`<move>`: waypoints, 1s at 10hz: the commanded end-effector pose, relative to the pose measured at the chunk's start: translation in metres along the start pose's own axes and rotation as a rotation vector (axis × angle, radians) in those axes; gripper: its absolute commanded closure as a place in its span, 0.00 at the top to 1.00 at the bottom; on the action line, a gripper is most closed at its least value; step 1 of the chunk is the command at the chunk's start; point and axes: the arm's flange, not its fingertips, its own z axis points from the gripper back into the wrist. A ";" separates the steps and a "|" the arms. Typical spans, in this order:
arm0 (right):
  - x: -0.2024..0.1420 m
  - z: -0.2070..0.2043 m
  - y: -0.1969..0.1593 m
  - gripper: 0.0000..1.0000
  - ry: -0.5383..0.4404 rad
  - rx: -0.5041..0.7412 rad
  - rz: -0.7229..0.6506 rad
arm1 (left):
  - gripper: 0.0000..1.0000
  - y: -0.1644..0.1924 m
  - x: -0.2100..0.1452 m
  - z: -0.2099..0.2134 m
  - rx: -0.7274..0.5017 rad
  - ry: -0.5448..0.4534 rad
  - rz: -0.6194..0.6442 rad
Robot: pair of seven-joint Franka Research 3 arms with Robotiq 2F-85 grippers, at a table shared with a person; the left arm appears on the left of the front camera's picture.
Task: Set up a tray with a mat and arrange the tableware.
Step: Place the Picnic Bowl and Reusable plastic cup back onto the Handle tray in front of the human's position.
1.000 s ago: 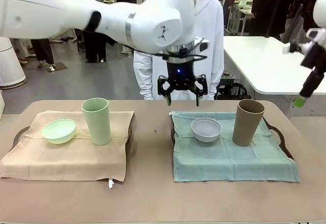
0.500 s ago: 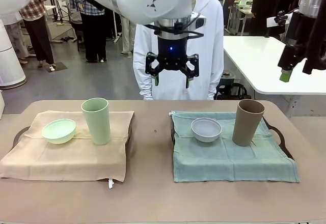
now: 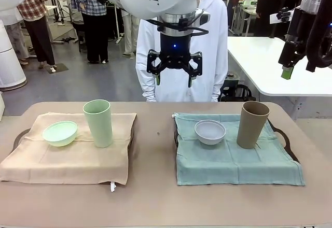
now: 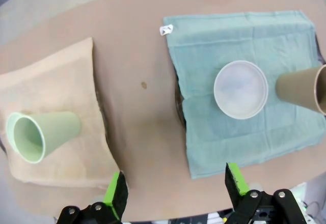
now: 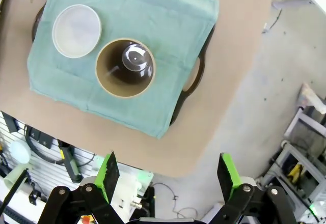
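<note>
Both arms have risen (pincers open) high above the table (image 3: 155, 197).

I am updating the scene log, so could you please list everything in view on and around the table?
Table: one, brown, across the foreground.
Trays: two, dark; left tray under the beige mat, right tray under the teal mat.
Mats: two; beige mat on the left, teal mat on the right.
Bowls: two; mint bowl on the beige mat, white bowl on the teal mat.
Cups: two, upright; green cup beside the mint bowl, brown cup beside the white bowl.
Person: one, white top, standing at the far side.
Left hand: open, raised above the table's far edge.
Right hand: open, high above the brown cup.
</note>
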 end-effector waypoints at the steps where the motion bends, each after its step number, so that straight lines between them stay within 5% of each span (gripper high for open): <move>1: -0.005 -0.002 0.001 1.00 0.006 -0.005 0.009 | 1.00 0.002 0.001 0.001 -0.013 -0.008 -0.017; 10: -0.005 -0.002 0.001 1.00 0.006 -0.005 0.009 | 1.00 0.002 0.001 0.001 -0.013 -0.008 -0.017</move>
